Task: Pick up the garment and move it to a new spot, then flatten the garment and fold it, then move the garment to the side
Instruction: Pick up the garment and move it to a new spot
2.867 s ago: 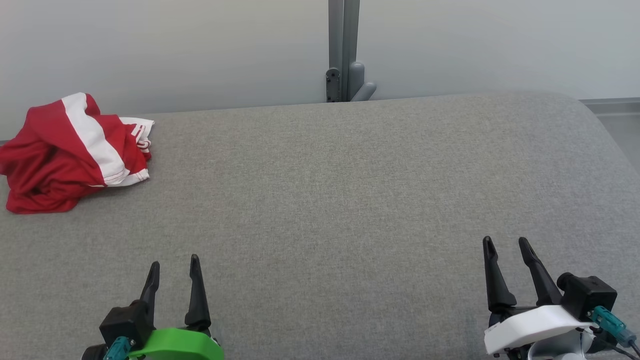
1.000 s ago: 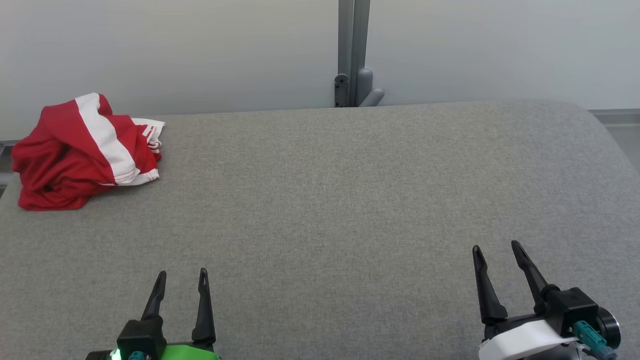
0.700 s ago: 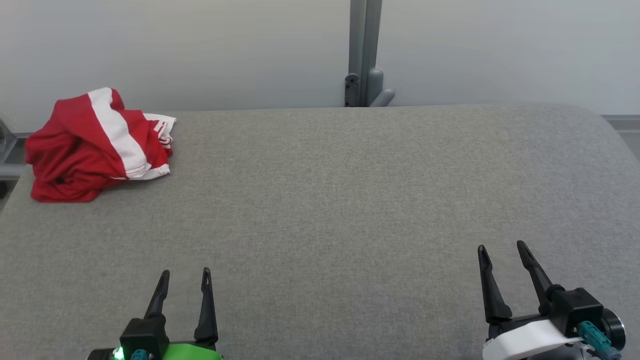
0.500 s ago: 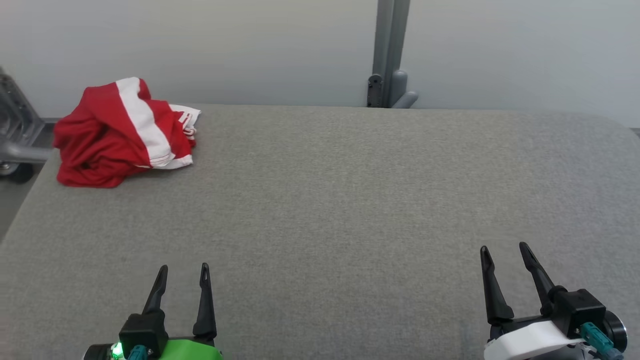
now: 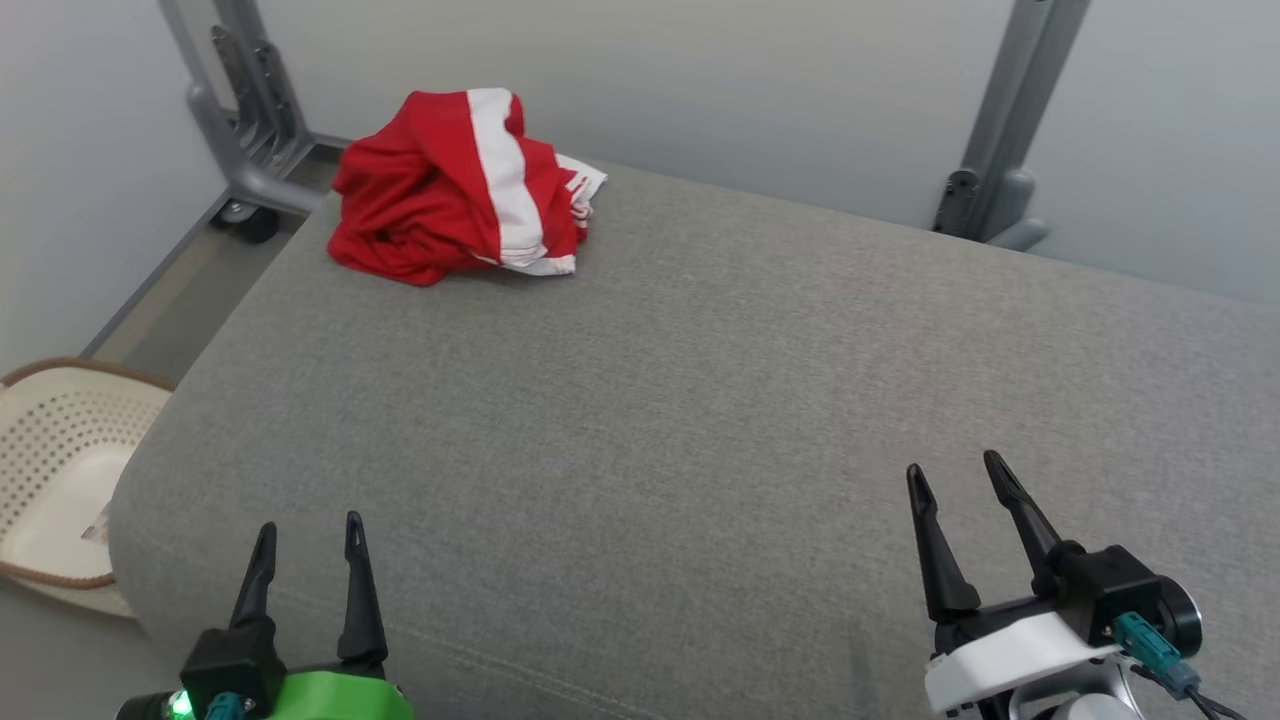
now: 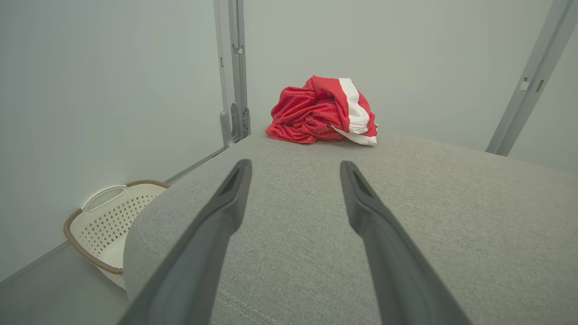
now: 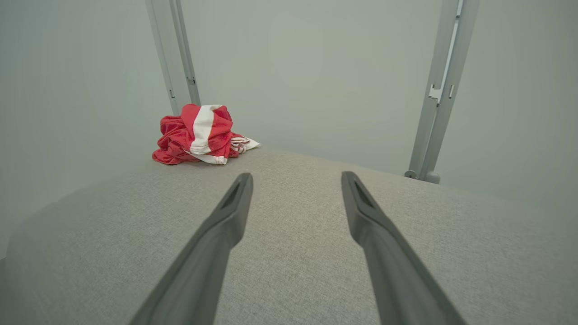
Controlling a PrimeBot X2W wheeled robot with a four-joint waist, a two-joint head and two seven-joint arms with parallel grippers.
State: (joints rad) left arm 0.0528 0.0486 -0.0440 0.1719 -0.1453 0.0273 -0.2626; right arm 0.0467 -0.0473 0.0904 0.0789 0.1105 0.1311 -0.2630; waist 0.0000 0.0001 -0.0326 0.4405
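Right now the crumpled red garment with a broad white stripe [image 5: 455,190] sits in a heap at the upper left of the head view. It is on the far left corner of the grey fabric-covered table [image 5: 700,400], close to the back edge and just in front of the grey metal frame post [image 5: 245,130].

Both arms are well apart from it. The left gripper [image 5: 308,525], with its green wrist housing, shows at the lower left, its two dark fingers spread and empty, pointing up the frame. The garment lies ahead of it and a touch to the right; in the left wrist view the heap sits almost centred above the gap between the fingers.

The right gripper [image 5: 953,465], with its white housing, is at the lower right, likewise spread with nothing between its fingers. From there the garment lies far off on a diagonal toward the upper left.

So the left arm looks the nearer one to me, and a fairly straight reach forward should meet the bundle. The heap has no clear long axis, being only slightly wider than tall.

A cream perforated basket with a brown rim [image 5: 60,450] stands on the floor at the left edge.
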